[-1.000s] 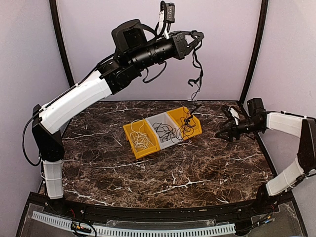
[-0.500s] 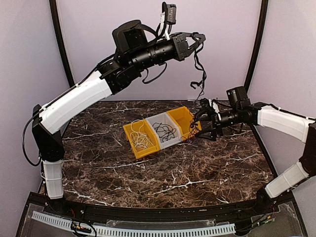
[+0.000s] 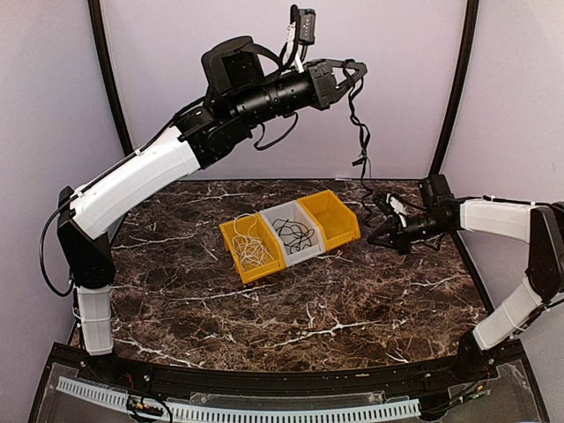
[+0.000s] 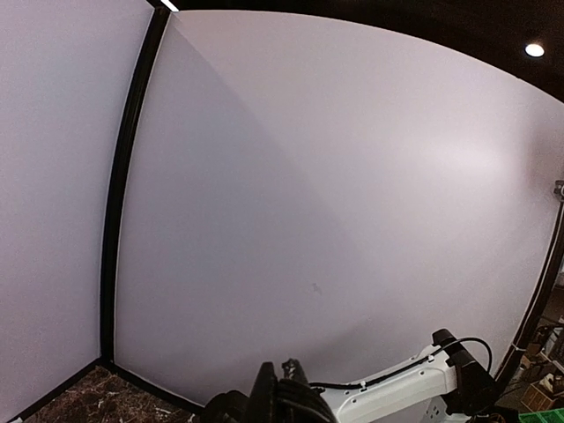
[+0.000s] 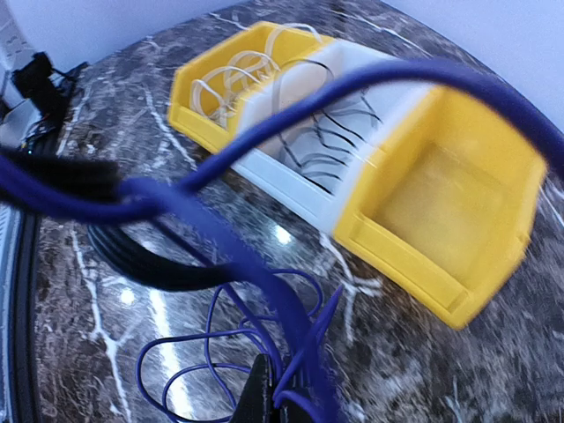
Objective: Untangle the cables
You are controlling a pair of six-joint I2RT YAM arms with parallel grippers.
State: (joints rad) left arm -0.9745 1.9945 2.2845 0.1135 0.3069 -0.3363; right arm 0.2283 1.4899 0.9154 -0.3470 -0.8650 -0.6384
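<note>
A dark blue cable [image 3: 361, 141] hangs from my left gripper [image 3: 355, 70], which is raised high near the back wall and shut on its upper end. The cable runs down to my right gripper [image 3: 386, 231], low over the table just right of the bins and shut on it. In the right wrist view the cable [image 5: 211, 233] crosses close to the lens, with loose loops on the marble by the right gripper [image 5: 284, 401]. A white cable [image 3: 253, 248] lies in the left yellow bin. A black cable [image 3: 295, 233] lies in the grey middle bin. The left wrist view shows the left gripper [image 4: 284, 374] against the wall.
Three bins stand in a slanted row mid-table: left yellow bin [image 3: 231, 238], grey bin [image 3: 310, 250], right yellow bin [image 3: 333, 214] with nothing inside. Black frame posts [image 3: 454, 88] flank the back wall. The left arm's forearm [image 3: 132, 181] spans above the table's left side.
My right gripper reached left towards the right yellow bin, shut on the hanging cable and drew back to the right, pulling the cable along. The left arm stayed raised.
</note>
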